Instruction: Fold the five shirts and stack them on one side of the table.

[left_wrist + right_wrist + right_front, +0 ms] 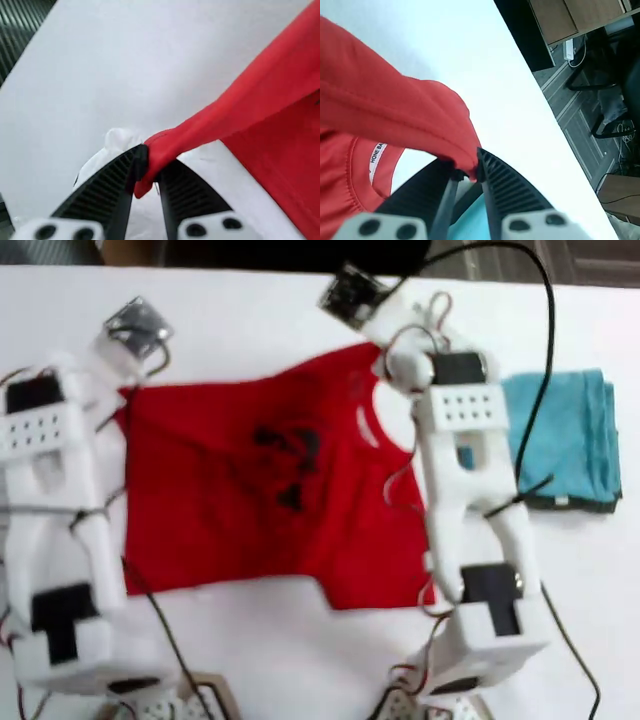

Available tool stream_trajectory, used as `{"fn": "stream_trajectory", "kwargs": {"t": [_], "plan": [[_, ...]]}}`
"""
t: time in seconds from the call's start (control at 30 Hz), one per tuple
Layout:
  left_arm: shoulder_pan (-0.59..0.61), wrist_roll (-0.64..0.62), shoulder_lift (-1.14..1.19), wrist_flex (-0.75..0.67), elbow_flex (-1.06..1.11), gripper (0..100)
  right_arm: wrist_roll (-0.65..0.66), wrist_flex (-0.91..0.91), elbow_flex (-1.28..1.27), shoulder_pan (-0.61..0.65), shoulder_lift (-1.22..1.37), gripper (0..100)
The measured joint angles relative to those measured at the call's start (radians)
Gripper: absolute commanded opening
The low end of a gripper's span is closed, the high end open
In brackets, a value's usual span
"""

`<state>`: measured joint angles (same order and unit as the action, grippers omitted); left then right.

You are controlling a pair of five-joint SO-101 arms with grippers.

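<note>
A red short-sleeved cotton shirt (250, 480) with a dark print (285, 455) on its chest lies spread across the middle of the white counter (250, 310). It lies between the two white arms, with its collar (370, 420) towards the right arm (465, 470) and its hem towards the left arm (50, 490).

The left gripper (152, 162) is narrowed to a pinch on a bunched corner of the red shirt. The cloth is squeezed between its black ribbed fingers (107, 182), and from there a taut ridge of fabric runs up off the counter to the rest of the garment. In the high view this arm's wrist sits over the shirt's far corner on the hem side.

The right gripper (466, 167) is likewise clamped on the red shirt. Its ribbed fingers (502, 185) nip a rounded fold of cloth close to the neckline. The ribbed collar and a white neck label (377, 157) show just beside that fold. In the high view this wrist is at the far edge of the shirt, by the collar.

A folded teal shirt (560, 440) lies flat on the counter on the outer side of the right arm, away from the red shirt. A strip of the same teal cloth shows beneath the right gripper in its wrist view. A black cable (545, 320) arcs over the counter above the teal shirt and runs down past the right arm.
</note>
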<state>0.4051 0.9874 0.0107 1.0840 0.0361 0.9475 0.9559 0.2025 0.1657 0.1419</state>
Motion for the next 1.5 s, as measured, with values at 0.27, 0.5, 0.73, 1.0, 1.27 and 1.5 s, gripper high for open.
{"fn": "stream_trajectory", "kwargs": {"t": [0.27, 0.5, 0.73, 1.0, 1.27, 1.5], "plan": [[-0.064, 0.000, 0.173, 0.135, -0.104, 2, 0.000, 0.123, 0.080, -0.012, 0.002, 2.0], [-0.084, -0.015, 0.175, 0.362, -0.245, 2, 0.000, 0.351, 0.104, -0.012, -0.021, 2.1], [-0.091, -0.015, 0.173, 0.643, -0.322, 2, 0.000, 0.520, -0.008, -0.012, -0.222, 2.1], [-0.078, 0.009, 0.046, 0.643, -0.068, 2, 0.000, 0.445, -0.491, -0.012, -0.598, 2.1], [-0.074, 0.055, -0.273, 0.445, 0.413, 2, 0.000, 0.394, -0.927, -0.012, -0.984, 2.1], [-0.075, 0.055, -0.422, 0.417, 0.600, 2, 0.018, 0.468, -1.023, -0.046, -1.203, 2.1]]}}
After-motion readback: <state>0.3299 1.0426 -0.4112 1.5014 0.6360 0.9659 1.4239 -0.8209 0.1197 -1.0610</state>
